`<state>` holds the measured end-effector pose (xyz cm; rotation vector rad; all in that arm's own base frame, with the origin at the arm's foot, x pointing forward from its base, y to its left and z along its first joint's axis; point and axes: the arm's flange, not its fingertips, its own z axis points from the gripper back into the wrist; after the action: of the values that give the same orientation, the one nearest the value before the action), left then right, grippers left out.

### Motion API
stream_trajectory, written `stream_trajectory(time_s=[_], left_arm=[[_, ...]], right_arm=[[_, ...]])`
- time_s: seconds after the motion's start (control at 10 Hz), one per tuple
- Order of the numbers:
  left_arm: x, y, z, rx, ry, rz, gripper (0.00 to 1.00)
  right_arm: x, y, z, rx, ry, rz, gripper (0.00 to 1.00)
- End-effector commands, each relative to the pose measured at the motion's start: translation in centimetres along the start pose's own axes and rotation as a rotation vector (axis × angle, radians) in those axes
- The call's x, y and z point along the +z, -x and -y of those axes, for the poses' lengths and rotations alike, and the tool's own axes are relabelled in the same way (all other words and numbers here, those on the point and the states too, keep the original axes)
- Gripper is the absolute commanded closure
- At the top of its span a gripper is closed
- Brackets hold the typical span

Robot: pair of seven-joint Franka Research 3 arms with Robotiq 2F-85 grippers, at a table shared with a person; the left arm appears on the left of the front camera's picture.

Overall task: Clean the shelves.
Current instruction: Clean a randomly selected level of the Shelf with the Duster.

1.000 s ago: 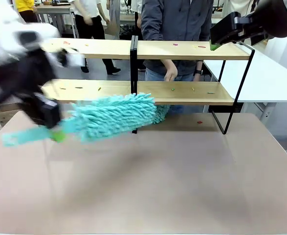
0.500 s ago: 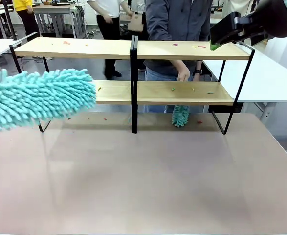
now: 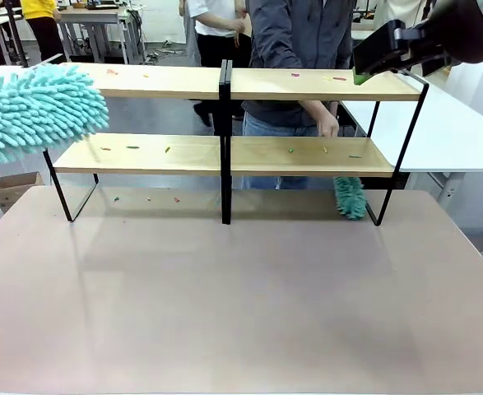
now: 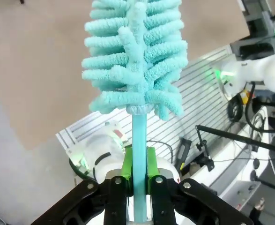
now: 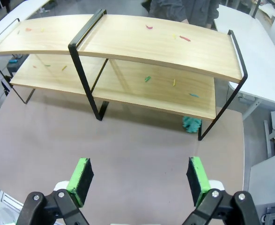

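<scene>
The shelves (image 3: 307,85) stood along the far half of the brown table (image 3: 241,313), two long wooden boards in a black frame with a central upright (image 3: 224,140). Neither board was clean. Small coloured scraps (image 3: 294,75) lay on the upper board to the right of the upright, and more scraps (image 3: 132,147) were scattered along the lower board on both sides. A few scraps (image 3: 175,198) lay on the table under the left half. On this evidence the job was judged to be at an early stage, with both boards and the table beneath them left to do.

The left gripper (image 4: 138,165) was clamped on the thin handle of a fluffy teal duster (image 3: 35,111). In the front view the duster head hung at the left end of the upper board; whether it touched the wood could not be told. The right gripper (image 5: 139,180) was spread wide and held nothing. It was raised by the right end of the upper board, looking down over the whole rack (image 5: 128,37).

Behind the shelves stood a person, with a hand (image 3: 329,127) just above the lower board's right half. A smaller teal duster (image 3: 350,197) hung below that board near the right leg. The upright split each board, so a single sweep along the full length was judged to be blocked. The person's hand was judged to obstruct the right half.
</scene>
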<state>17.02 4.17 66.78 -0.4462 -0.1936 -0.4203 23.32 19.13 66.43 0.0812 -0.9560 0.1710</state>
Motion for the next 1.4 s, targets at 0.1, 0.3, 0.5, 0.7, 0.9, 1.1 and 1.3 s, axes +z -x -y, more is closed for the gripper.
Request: stream_trajectory(time_s=[0.1,0.3,0.5,0.7,0.9,1.1,1.3], left_arm=[[-0.6,0.0,0.9,-0.062,0.021,-0.034,0.87],[-1.3,-0.7,1.1,-0.046,-0.022,-0.062,0.87],[-4.4,-3.8,4.1,-0.092,-0.127,-0.119,0.87],[-7.8,-6.4,7.7,-0.181,-0.199,-0.172,0.87],[-12.0,-9.1,11.5,-0.279,-0.207,-0.197,0.87],[-15.9,-11.2,15.1,-0.247,-0.173,-0.241,0.87],[-13.2,-9.1,12.9,-0.29,-0.223,-0.205,0.87]], right_arm=[[0.0,-0.1,-0.1,0.0,-0.002,0.002,0.0],[0.0,-0.1,-0.1,0.0,-0.002,0.002,0.0],[0.0,-0.1,-0.1,0.0,-0.002,0.002,0.0],[0.0,-0.1,-0.1,0.0,-0.002,0.002,0.0],[0.0,-0.1,-0.1,0.0,-0.002,0.002,0.0],[0.0,-0.1,-0.1,0.0,-0.002,0.002,0.0],[0.0,-0.1,-0.1,0.0,-0.002,0.002,0.0]])
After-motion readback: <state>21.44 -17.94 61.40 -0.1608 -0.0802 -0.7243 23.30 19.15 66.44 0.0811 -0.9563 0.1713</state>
